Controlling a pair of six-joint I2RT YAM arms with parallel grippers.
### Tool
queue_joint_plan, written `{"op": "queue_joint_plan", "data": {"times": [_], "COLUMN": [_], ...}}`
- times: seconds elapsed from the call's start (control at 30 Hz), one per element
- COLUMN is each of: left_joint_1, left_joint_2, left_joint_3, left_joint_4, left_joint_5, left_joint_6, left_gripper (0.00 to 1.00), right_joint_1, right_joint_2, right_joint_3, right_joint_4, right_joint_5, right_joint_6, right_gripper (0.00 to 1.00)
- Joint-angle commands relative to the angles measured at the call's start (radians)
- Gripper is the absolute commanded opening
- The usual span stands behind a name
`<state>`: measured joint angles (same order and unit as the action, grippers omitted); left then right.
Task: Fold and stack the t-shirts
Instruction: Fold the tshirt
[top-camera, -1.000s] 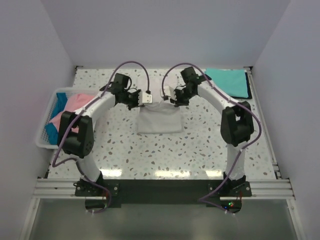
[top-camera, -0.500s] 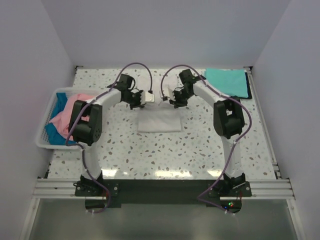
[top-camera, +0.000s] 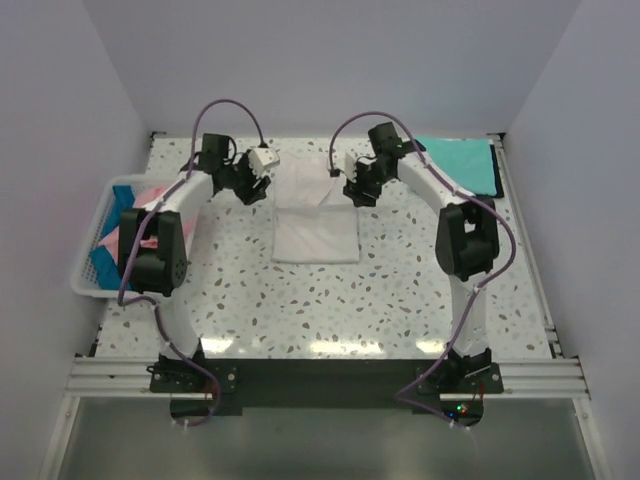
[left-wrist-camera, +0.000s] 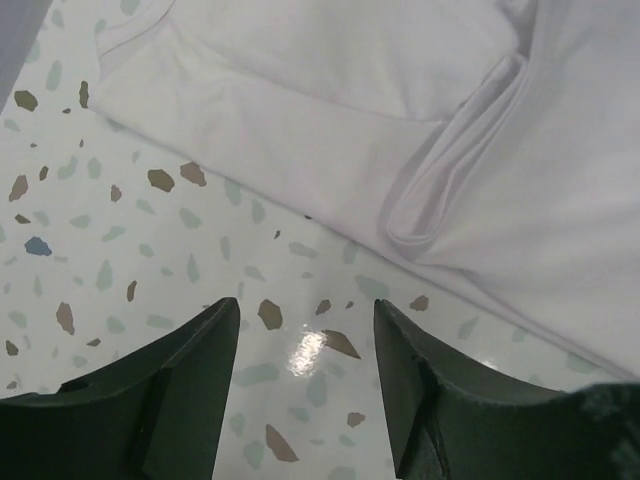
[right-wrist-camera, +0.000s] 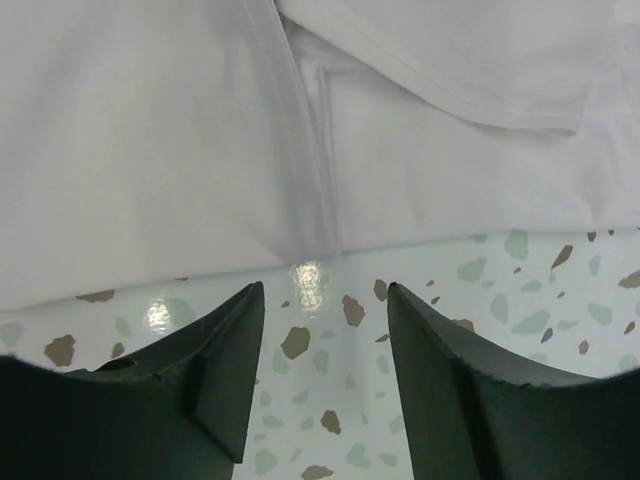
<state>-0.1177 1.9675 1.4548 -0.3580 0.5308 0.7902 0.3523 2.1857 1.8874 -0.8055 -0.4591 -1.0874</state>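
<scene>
Jaws on my left gripper (left-wrist-camera: 305, 318) and right gripper (right-wrist-camera: 325, 298) gape wide and empty. They sit at 11 and 1 o'clock of the white soft-cloth t-shirt (top-camera: 316, 218), which lies mid speckled tabletop (top-camera: 400, 290). I judge they have just let go of it after a fold.

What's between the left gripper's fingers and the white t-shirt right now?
Only a bare strip of speckled tabletop. The left gripper hangs open just short of the white t-shirt, touching nothing. The left wrist view shows this.
</scene>
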Motion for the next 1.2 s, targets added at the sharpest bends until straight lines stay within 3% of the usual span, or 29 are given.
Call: {"op": "queue_joint_plan", "data": {"times": [0.0,0.07,0.17,0.2,0.4,0.5,0.67,0.9,1.07,1.17], "left_joint_1": [-0.014,-0.02,-0.037,-0.046,-0.146,-0.163,-0.105,-0.053,-0.056,-0.057], "left_joint_2": [-0.128,-0.154,-0.168,-0.17,-0.225,-0.207,-0.144,-0.042,-0.117,-0.228], "left_joint_3": [-0.042,-0.069,-0.137,-0.158,-0.391,-0.474,-0.568,-0.582,-0.602,-0.568], "left_joint_4": [0.021,-0.044,-0.021,-0.001,0.286,0.402,0.418,0.429,0.41,0.361], "left_joint_5": [0.14,0.205,0.287,0.323,0.386,0.373,0.299,0.339,0.396,0.428], "left_joint_6": [-0.181,-0.207,-0.399,-0.527,-0.963,-1.09,-1.08,-1.086,-1.059,-0.988], "left_gripper": [0.61,0.54,0.47,0.47,0.47,0.47,0.44,0.44,0.45,0.47], "right_joint_1": [0.001,0.014,0.045,0.053,0.066,0.068,0.036,-0.007,-0.024,-0.024], "right_joint_2": [-0.142,-0.173,-0.176,-0.169,-0.132,-0.094,-0.014,0.054,-0.022,-0.085], "right_joint_3": [-0.014,-0.045,-0.091,-0.096,-0.165,-0.234,-0.303,-0.367,-0.341,-0.271], "right_joint_4": [-0.046,-0.079,-0.118,-0.127,-0.089,-0.024,0.058,0.054,-0.026,-0.13], "right_joint_5": [-0.042,-0.068,-0.117,-0.14,-0.314,-0.339,-0.326,-0.316,-0.306,-0.352], "right_joint_6": [0.135,0.19,0.292,0.335,0.664,0.762,0.833,0.804,0.723,0.649], "right_gripper": [0.55,0.47,0.35,0.32,0.29,0.29,0.29,0.27,0.29,0.39]}}
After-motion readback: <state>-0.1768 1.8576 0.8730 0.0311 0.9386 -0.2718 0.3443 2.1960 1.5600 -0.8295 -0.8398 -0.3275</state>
